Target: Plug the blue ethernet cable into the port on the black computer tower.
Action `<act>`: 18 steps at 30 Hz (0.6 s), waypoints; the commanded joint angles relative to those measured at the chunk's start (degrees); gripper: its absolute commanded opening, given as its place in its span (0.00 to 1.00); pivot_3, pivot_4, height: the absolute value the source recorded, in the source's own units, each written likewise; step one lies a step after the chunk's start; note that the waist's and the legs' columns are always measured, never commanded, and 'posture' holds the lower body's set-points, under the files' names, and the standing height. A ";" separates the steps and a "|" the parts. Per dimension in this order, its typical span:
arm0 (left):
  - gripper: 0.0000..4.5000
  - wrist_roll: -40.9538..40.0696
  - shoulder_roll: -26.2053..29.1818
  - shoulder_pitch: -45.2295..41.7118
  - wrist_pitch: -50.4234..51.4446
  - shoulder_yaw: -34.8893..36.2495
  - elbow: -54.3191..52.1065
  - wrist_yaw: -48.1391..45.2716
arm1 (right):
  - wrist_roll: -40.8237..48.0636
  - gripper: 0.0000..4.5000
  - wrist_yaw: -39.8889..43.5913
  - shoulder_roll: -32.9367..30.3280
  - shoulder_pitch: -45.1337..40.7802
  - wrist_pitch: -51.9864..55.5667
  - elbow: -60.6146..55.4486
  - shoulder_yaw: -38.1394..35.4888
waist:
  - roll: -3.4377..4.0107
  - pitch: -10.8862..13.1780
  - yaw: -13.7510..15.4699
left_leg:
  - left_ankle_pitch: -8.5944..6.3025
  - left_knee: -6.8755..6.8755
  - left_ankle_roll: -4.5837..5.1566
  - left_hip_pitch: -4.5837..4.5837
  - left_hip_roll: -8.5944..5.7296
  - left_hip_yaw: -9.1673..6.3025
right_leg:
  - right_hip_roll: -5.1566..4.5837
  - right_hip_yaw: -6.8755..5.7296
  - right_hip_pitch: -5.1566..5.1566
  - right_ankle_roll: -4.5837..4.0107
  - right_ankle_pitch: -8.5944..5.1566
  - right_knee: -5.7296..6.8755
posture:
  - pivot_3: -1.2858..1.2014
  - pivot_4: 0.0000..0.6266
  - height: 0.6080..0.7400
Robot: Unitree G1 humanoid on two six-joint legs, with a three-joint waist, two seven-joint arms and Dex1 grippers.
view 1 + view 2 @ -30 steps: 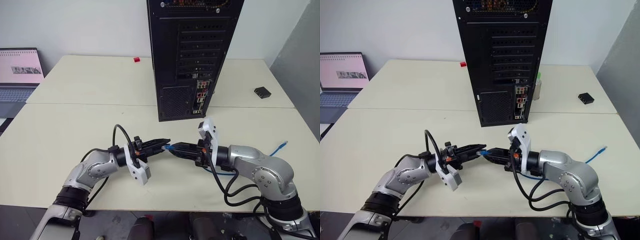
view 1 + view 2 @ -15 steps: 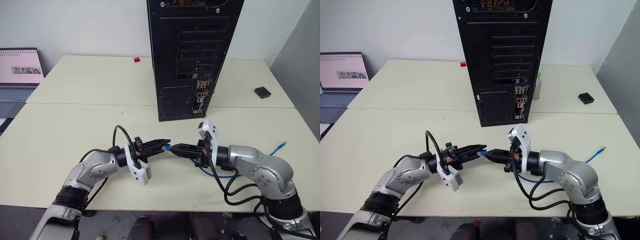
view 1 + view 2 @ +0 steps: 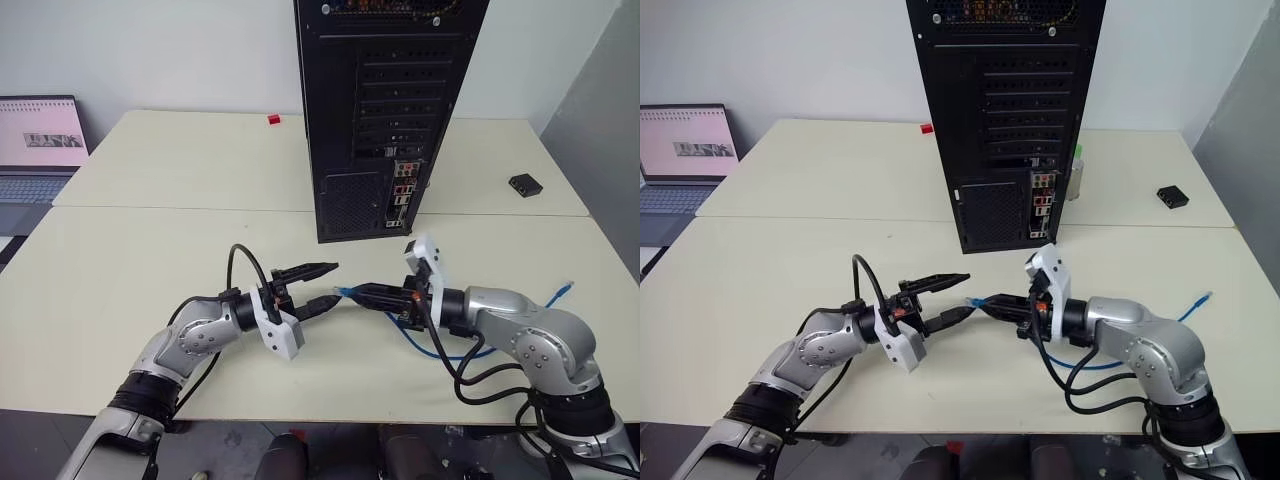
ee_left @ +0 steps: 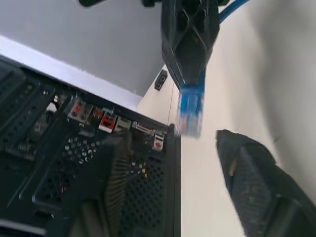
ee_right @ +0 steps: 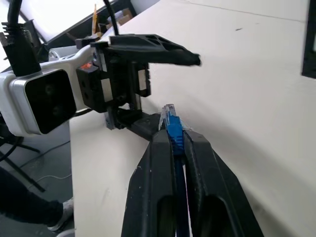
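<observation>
The blue ethernet cable's clear-tipped plug [image 3: 343, 292] sticks out of my right gripper [image 3: 354, 292], which is shut on it just above the table. In the right wrist view the plug [image 5: 170, 120] sits pinched between the two black fingers. The cable loops under my right arm [image 3: 432, 346] and ends near the table's right edge [image 3: 566, 291]. My left gripper [image 3: 328, 286] faces the plug, open, one finger above it and one below, not touching. The black computer tower [image 3: 385, 110] stands upright behind them. Its rear port cluster [image 3: 401, 195] faces me; I cannot tell which socket is the port.
An open laptop [image 3: 40, 150] sits at the far left. A small red block [image 3: 273, 119] lies left of the tower, and a small black box [image 3: 524, 184] lies to its right. A pale bottle [image 3: 1075, 172] stands right of the tower. The table [image 3: 150, 260] is cream-coloured.
My left gripper has opened and let go of the plug. The right gripper has kept hold of it and drawn slightly to the right.
</observation>
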 commanded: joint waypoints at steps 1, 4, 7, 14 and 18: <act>0.92 -5.11 0.41 1.05 4.88 1.97 -1.43 -0.74 | 1.40 0.00 -2.02 -1.10 0.56 -0.98 -3.09 -5.27 | 0.00 0.00 0.01 | 0.00 0.00 0.00 0.00 0.00 0.01 | 0.00 0.01 0.00 0.00 0.00 0.00 | 0.52 0.24 1.00; 0.99 -11.48 -0.27 3.24 13.52 1.91 -5.00 -3.72 | -0.08 0.00 -6.45 -0.18 0.72 -1.59 -3.79 -8.14 | 0.00 0.00 -0.04 | 0.00 -0.01 0.00 0.00 0.00 0.00 | 0.00 0.01 0.00 0.00 0.00 0.00 | 0.52 0.24 1.00; 0.99 -19.72 -2.03 5.95 27.64 2.10 -11.47 -6.67 | -3.17 0.00 -12.29 1.52 0.23 -2.46 -4.62 -8.89 | 0.00 0.00 -0.08 | 0.00 -0.01 0.00 0.00 0.03 0.01 | 0.00 0.02 0.00 0.00 0.00 0.03 | 0.52 0.24 1.00; 0.99 -34.16 -3.98 8.16 61.91 1.42 -31.63 -10.21 | -14.86 0.00 -30.14 10.87 -2.52 -5.23 -4.83 -6.38 | 0.00 0.00 -0.20 | 0.00 -0.01 -0.01 -0.01 0.03 -0.02 | 0.04 0.02 -0.02 0.01 -0.01 0.05 | 0.52 0.24 1.00; 0.99 -30.24 -6.11 3.86 72.96 -0.70 -36.37 -6.46 | -20.72 0.00 -37.09 16.05 -4.43 -6.96 -3.85 -3.61 | 0.00 0.00 -0.18 | 0.01 -0.02 -0.01 -0.01 0.00 -0.02 | 0.04 0.04 -0.02 0.01 -0.01 0.03 | 0.52 0.24 1.00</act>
